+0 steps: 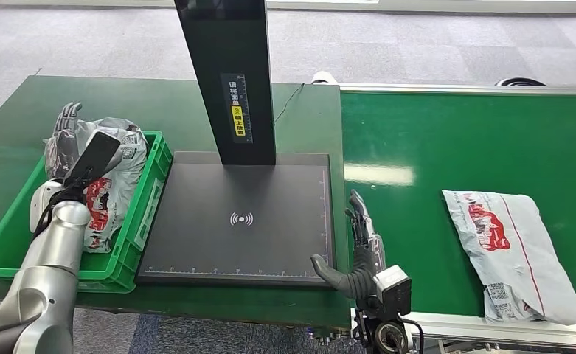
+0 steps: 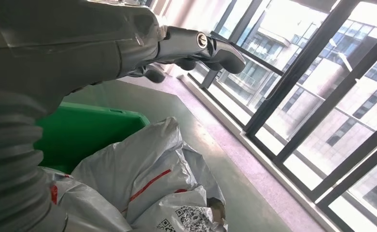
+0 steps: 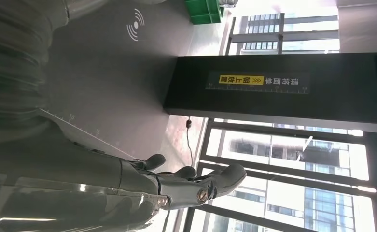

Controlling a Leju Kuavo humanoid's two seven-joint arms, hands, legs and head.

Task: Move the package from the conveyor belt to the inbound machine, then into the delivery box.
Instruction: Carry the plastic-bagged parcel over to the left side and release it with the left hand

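Note:
A grey plastic package (image 1: 517, 251) with red print lies flat on the green conveyor belt (image 1: 447, 147) at the right. The inbound machine (image 1: 240, 221) is a dark flat pad with a black upright post, bare on top. Left of it the green delivery box (image 1: 146, 199) holds grey packages (image 1: 115, 177) (image 2: 143, 169). My left hand (image 1: 69, 140) (image 2: 196, 46) hovers open above those packages, holding nothing. At the pad's near right corner my right hand (image 1: 355, 251) (image 3: 191, 183) stands open with fingers extended, apart from the belt package.
The machine's post (image 1: 229, 74) rises over the pad's far edge with a yellow label. A cable (image 1: 288, 99) trails on the green table behind it. Windows (image 2: 312, 87) stand beyond the table's far side.

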